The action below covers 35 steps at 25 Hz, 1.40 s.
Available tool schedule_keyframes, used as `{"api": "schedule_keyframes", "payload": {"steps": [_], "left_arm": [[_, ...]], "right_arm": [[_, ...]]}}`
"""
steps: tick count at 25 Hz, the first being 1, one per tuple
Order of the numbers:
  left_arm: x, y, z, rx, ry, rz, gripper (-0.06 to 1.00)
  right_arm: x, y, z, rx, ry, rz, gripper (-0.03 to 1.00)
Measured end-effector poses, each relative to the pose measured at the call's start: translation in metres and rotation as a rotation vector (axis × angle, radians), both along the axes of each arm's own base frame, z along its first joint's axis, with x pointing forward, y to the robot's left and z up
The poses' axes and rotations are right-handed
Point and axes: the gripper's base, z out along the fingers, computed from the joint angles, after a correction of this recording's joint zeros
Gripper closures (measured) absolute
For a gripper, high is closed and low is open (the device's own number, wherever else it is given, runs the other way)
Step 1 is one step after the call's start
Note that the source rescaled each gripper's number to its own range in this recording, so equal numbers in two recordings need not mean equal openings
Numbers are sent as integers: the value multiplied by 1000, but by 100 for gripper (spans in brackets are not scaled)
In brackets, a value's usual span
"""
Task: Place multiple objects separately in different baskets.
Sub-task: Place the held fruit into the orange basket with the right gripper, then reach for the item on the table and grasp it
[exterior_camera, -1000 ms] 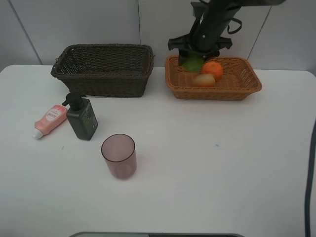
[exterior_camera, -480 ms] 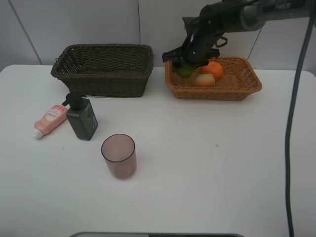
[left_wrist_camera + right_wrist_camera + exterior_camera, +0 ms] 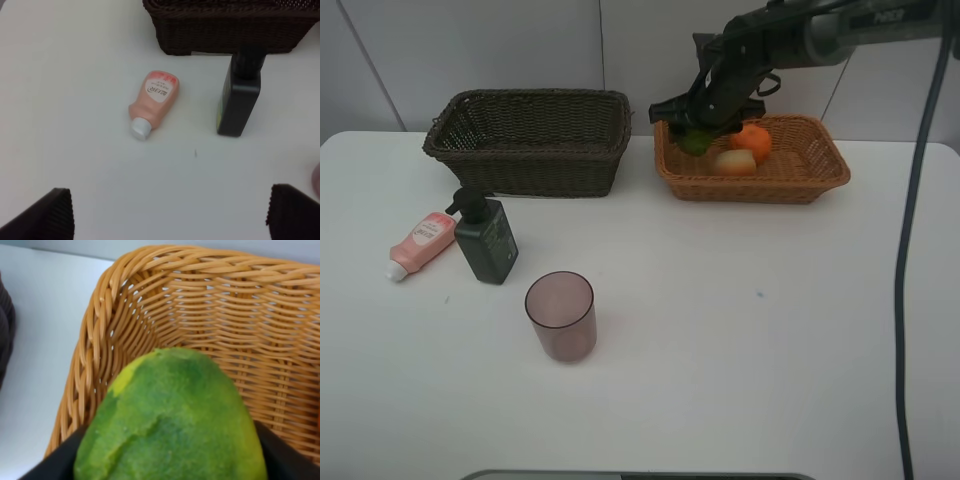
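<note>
My right gripper (image 3: 698, 132) is shut on the green lime (image 3: 696, 142) and holds it inside the left end of the light tan basket (image 3: 820, 178); the lime (image 3: 170, 425) fills the right wrist view above the basket's weave (image 3: 210, 340). An orange (image 3: 752, 140) and a peach-like fruit (image 3: 734, 162) lie in that basket. The dark brown basket (image 3: 530, 140) stands at the back left. In front of it are the pink tube (image 3: 420, 240), the dark green pump bottle (image 3: 486, 240) and the pinkish cup (image 3: 561, 316). My left gripper (image 3: 170, 220) is open above the table near the tube (image 3: 154, 102) and the bottle (image 3: 241, 95).
The white table (image 3: 750, 330) spreads out in front of the baskets. A black cable (image 3: 910, 250) hangs down at the right side. A white wall rises behind the baskets.
My right gripper has lowered with the lime into the left end of the tan basket. In the last half second it barely moved. Everything else is still.
</note>
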Motion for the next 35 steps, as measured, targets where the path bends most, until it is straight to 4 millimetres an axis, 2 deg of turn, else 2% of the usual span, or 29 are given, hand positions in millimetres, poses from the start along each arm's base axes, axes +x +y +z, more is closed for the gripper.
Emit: {"api": "schedule_keyframes", "payload": {"steps": [1, 2, 3, 4, 6, 11, 16, 22, 30, 35], "left_arm": [[0, 0, 0, 0, 0, 0, -5], [0, 0, 0, 0, 0, 0, -5], [0, 0, 0, 0, 0, 0, -5], [0, 0, 0, 0, 0, 0, -5], [0, 0, 0, 0, 0, 0, -5], [0, 0, 0, 0, 0, 0, -5], [0, 0, 0, 0, 0, 0, -5], [0, 0, 0, 0, 0, 0, -5], [0, 0, 0, 0, 0, 0, -5], [0, 0, 0, 0, 0, 0, -5]], "right_arm": [[0, 0, 0, 1, -2, 0, 64], [0, 0, 0, 2, -3, 0, 46], [0, 0, 0, 2, -3, 0, 36], [0, 0, 0, 3, -4, 0, 28], [0, 0, 0, 3, -4, 0, 21], [-1, -1, 4, -1, 1, -3, 17], [-10, -3, 21, -20, 43, -22, 16], [-30, 0, 43, -61, 132, -32, 16], [-68, 4, 106, -89, 157, -20, 16], [-95, -3, 145, -107, 125, -11, 16]]}}
